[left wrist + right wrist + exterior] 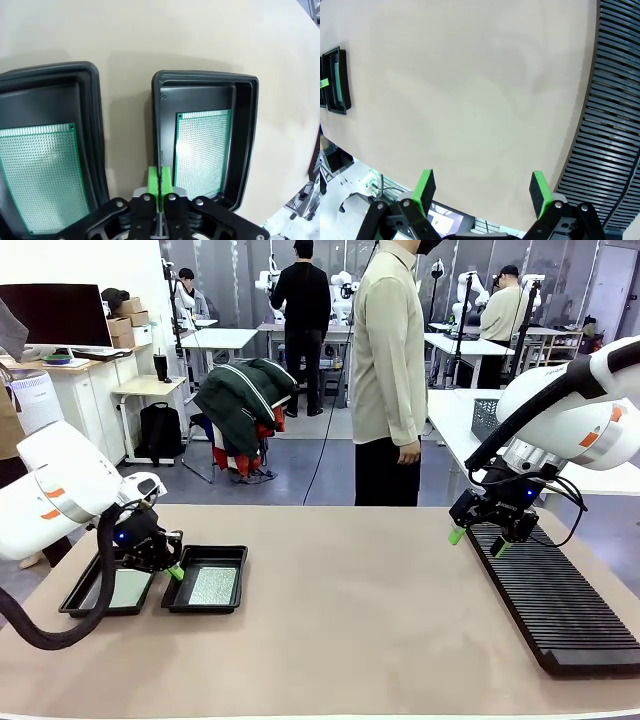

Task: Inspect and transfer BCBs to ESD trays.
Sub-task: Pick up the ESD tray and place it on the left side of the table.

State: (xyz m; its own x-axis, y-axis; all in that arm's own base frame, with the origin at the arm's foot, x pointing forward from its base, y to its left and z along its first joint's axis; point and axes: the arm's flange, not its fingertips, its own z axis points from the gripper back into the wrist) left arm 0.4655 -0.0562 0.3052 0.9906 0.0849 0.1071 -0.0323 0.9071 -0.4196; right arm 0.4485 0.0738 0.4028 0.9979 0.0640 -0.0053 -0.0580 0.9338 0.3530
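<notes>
Trays (pixel 205 580) side by side near table's left edge, bare tabletop (pixel 350 610) between trays and rack (pixel 555 600)

Tan table (pixel 350 620) spans the foreground. Long black ribbed rack (pixel 555 600) lies along its right side, running front to back. Person in pale shirt and dark trousers (pixel 388 370) stands at the far edge; grey mesh basket (pixel 484 416) on white table behind.
</notes>
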